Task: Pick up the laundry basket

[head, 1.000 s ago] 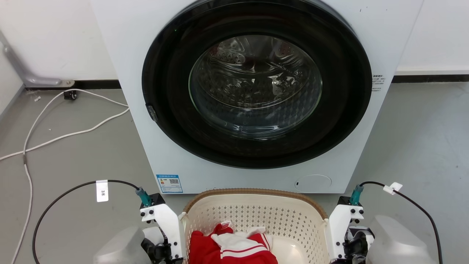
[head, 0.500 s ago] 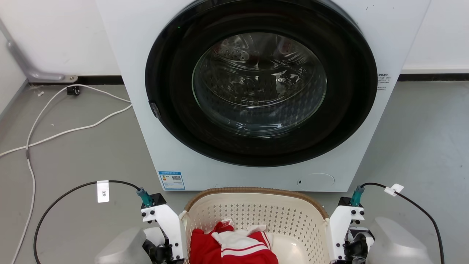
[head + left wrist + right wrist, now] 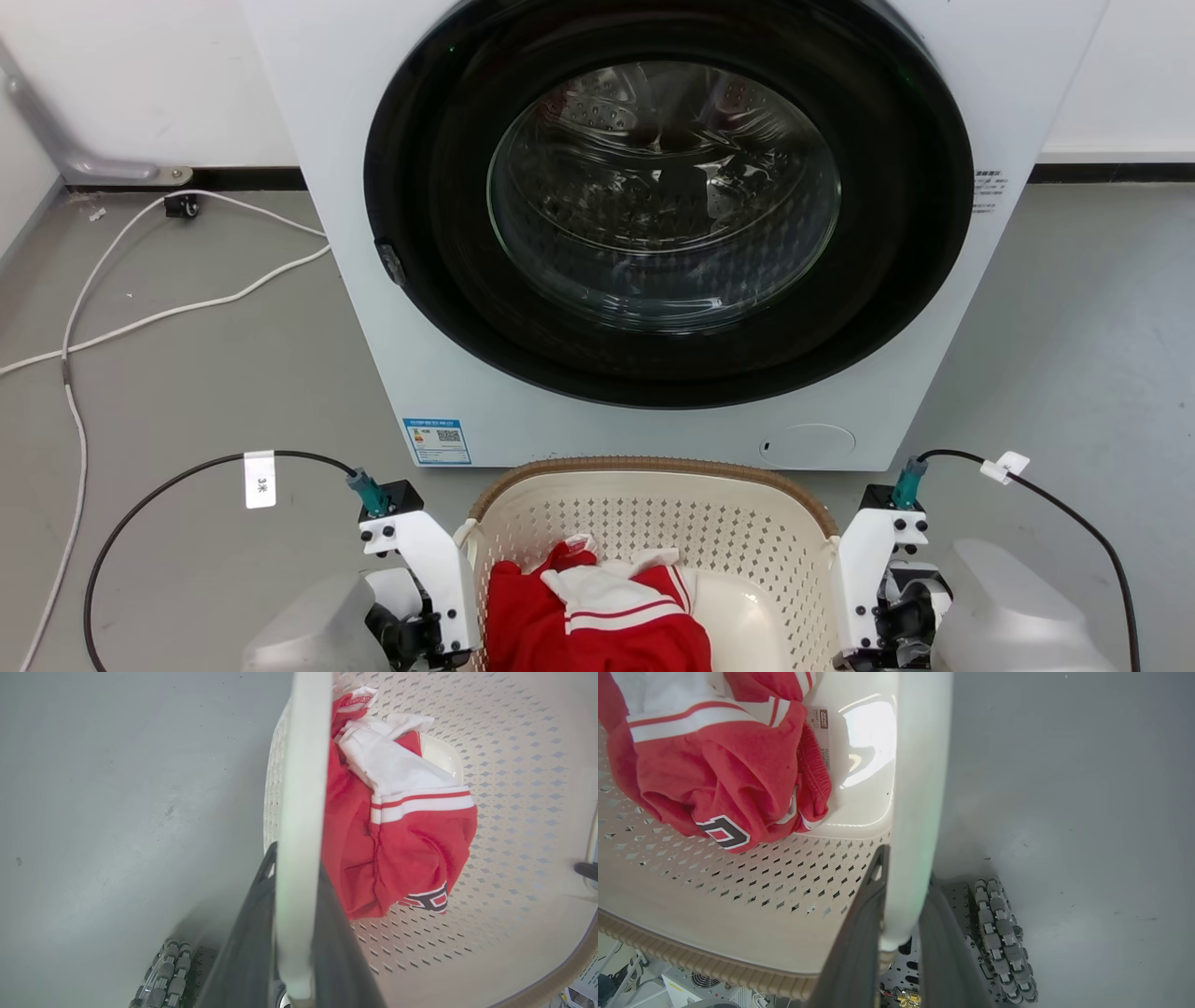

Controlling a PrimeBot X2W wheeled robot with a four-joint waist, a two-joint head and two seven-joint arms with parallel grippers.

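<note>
Head view: washing machine (image 3: 653, 233) stands up top with its round glass door facing you, grey floor (image 3: 187, 373) on both sides. Your laundry basket (image 3: 653, 464) is low centre, just in front of the machine and between your two arms; can't tell if its base touches the floor. Red-and-white garment (image 3: 597, 621) is bunched on the basket bottom. Left wrist view: your left tool (image 3: 298, 863) is clenched on the basket's white left handle (image 3: 303, 765), one dark finger on either side. Right wrist view: right tool (image 3: 906, 863) is grasping the white right handle (image 3: 920, 765) the same way. White cable (image 3: 217, 300) lies on the floor far left.
</note>
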